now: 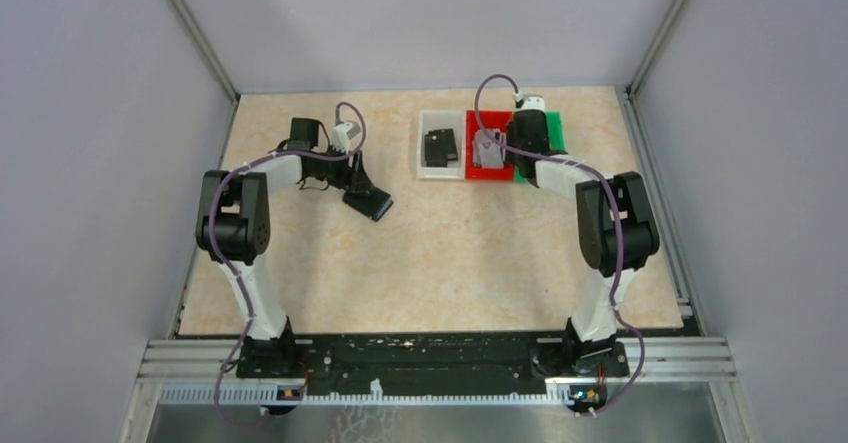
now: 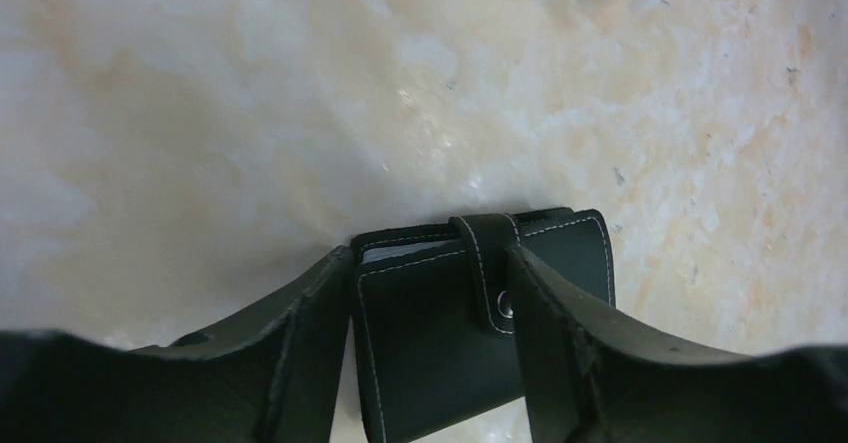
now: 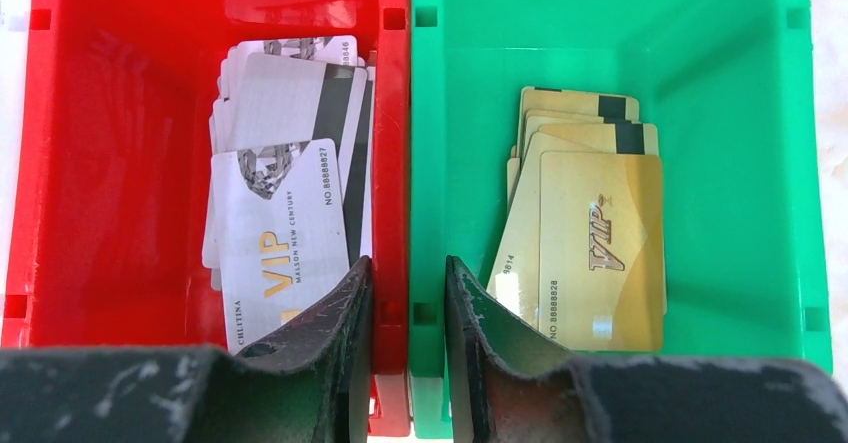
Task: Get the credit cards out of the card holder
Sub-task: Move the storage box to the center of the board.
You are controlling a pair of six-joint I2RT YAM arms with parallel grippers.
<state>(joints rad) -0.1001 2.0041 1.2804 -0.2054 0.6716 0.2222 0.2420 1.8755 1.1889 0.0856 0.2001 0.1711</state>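
My left gripper (image 2: 430, 258) is closing on the black card holder (image 2: 430, 333). One finger is at its left edge and the other is over its face beside the snap strap (image 2: 490, 263). The strap is snapped closed, and only a pale sliver shows inside the top edge. From above, the card holder (image 1: 368, 203) lies on the table at the left gripper (image 1: 355, 191), left of centre. Grey-white credit cards (image 3: 285, 223) lie in the red bin (image 3: 120, 163) and gold credit cards (image 3: 600, 243) in the green bin (image 3: 730, 163). My right gripper (image 3: 408, 263) straddles the two bins' adjoining walls, its jaws closed against them.
A white bin (image 1: 422, 153) left of the red bin (image 1: 475, 128) holds black cards. The green bin (image 1: 553, 128) stands rightmost, near the table's back right. Grey walls enclose the table on three sides.
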